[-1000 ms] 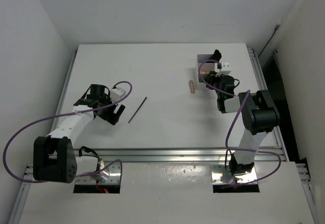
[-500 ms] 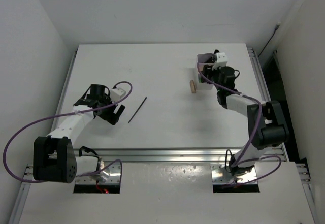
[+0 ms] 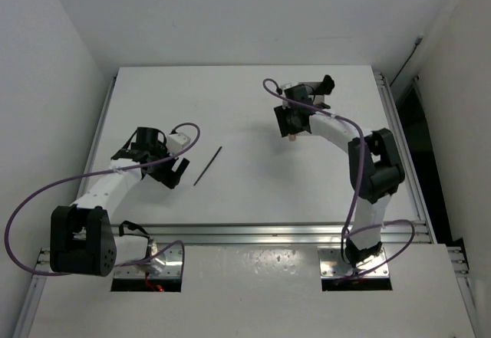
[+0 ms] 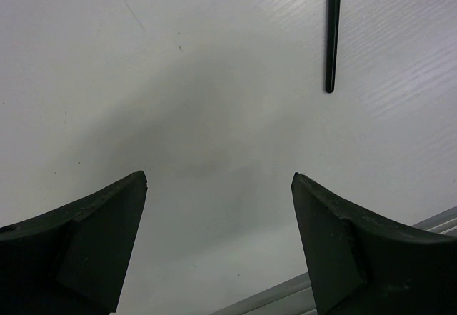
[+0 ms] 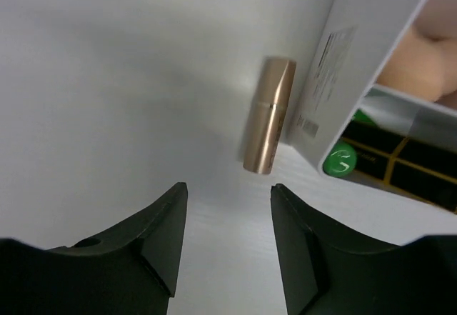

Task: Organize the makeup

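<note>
A rose-gold tube [image 5: 268, 115] lies on the table against the outer wall of the white compartmented box [image 5: 350, 58]. My right gripper [image 5: 228, 186] is open and empty, with the tube just ahead of its jaws. In the box I see a green tube cap [image 5: 339, 161] and a black-and-gold case [image 5: 400, 165]. In the top view my right gripper [image 3: 290, 126] hangs over the tube. A thin black stick [image 3: 208, 165] lies on the table left of centre; it also shows in the left wrist view [image 4: 333, 29]. My left gripper [image 3: 175, 171] is open and empty, beside the stick.
A beige sponge-like item [image 5: 435, 43] sits in the box's far compartment. A black brush head [image 3: 326, 84] sticks out behind the right arm. The table's metal front rail [image 3: 253, 234] runs along the near edge. White walls stand on both sides.
My right arm has swung left, from over the box to above the rose-gold tube beside it. The left arm and the black stick have not moved.
</note>
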{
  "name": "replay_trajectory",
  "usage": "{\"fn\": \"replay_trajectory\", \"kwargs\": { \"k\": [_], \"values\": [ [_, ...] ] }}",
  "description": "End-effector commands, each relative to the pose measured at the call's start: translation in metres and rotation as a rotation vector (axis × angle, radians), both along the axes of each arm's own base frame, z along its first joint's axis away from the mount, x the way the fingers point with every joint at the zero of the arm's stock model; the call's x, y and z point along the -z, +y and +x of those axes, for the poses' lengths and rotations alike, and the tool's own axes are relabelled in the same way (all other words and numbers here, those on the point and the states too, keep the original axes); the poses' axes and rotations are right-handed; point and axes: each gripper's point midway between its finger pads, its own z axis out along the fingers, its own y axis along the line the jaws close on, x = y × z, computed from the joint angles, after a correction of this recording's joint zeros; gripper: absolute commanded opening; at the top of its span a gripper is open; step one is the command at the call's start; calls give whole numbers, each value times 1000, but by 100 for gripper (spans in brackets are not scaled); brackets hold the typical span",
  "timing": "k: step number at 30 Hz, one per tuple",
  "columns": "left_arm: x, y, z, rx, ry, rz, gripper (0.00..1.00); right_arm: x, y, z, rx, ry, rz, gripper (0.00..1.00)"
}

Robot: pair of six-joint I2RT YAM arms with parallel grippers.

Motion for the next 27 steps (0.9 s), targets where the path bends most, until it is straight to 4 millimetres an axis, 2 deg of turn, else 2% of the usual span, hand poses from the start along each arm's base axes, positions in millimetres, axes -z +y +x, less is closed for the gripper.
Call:
{"fn": "replay_trajectory", "kwargs": {
  "k": [1, 2, 4, 5, 8, 17, 23, 27],
  "values": [
    [-1, 0, 2, 3, -11, -15, 89, 8, -12, -4, 40, 82, -91, 51],
    [-1, 0, 2, 3, -11, -15, 89, 24, -12, -3, 32, 113, -125, 53],
    [-1, 0, 2, 3, -11, -15, 89, 13, -16, 12, 35, 87, -166, 54],
    [-1, 0, 2, 3, -11, -15, 89, 25, -18, 12, 34, 113, -195, 54],
    [0, 2, 2, -3, -11, -6, 89, 21, -21, 20, 30, 106, -236, 55],
    [3, 2, -1, -3, -2, -6, 89, 41, -14, 21, -14, 154, -212, 56],
    [3, 4, 0, -12, -2, -6, 89, 53, -21, 24, 33, 197, -184, 56],
    [3, 4, 0, -12, -2, -6, 89, 61, -14, 21, 18, 236, -144, 56]
  ]
}}
